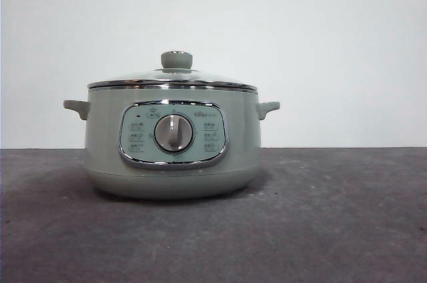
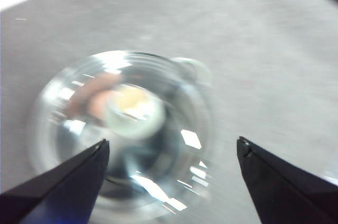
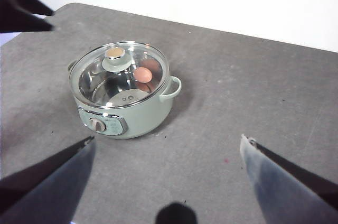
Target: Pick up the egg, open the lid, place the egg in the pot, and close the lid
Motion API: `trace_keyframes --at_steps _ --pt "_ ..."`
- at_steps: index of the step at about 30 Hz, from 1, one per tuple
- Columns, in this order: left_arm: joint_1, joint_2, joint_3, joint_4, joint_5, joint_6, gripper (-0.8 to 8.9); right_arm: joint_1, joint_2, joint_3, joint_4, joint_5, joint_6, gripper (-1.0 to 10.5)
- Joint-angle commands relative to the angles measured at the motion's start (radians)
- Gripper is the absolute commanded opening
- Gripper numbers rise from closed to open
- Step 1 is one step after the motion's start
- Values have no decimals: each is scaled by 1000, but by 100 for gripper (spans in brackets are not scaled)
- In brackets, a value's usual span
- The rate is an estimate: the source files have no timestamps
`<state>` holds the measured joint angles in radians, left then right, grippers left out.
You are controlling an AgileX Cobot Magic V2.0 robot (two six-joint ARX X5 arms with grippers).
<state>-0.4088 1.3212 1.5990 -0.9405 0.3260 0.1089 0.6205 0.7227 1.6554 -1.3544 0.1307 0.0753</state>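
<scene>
The pale sage-green round electric pot (image 1: pixel 172 156) stood left of centre in the front view on the dark grey tabletop (image 1: pixel 333 216). The clear glass lid (image 1: pixel 172 81) sat closed on it, enclosing the reddish-brown egg (image 3: pixel 143 74). The left claw (image 2: pixel 171 147) hovered above, jaws apart; the right claw (image 3: pixel 166 145) was also apart, well away.

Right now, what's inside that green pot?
Through the clear glass lid, the right wrist view shows a reddish-brown egg lying inside the pot on its shiny steel floor. The front view hides the inside behind the pot's wall.
</scene>
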Motion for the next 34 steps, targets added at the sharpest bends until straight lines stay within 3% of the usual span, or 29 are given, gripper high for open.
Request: trace_keyframes --at_steps 1,5,12,20,22,25,26,34 --pt "-2 -74 2 -62 60 -31 408 1 8 -8 -24 -20 10 464" --pt "-2 -158 2 -157 126 -35 408 1 13 -16 -24 -63 10 464" --pt "-3 -235 2 -314 138 -35 408 1 14 -72 -24 -173 11 464" --pt "-3 -239 2 -352 139 -35 403 1 14 -126 -24 -180 10 455" --pt "-3 -239 2 -352 140 -34 326 1 14 -133 -24 -180 10 347" --pt "-3 -239 2 -352 146 -33 -18 1 14 -135 -24 -180 4 26" --pt "-3 -239 2 -353 146 -29 -5 1 14 -135 -24 -180 -1 -25" --pt "-3 -239 2 -352 145 -19 -4 1 14 -135 -24 -175 4 -4"
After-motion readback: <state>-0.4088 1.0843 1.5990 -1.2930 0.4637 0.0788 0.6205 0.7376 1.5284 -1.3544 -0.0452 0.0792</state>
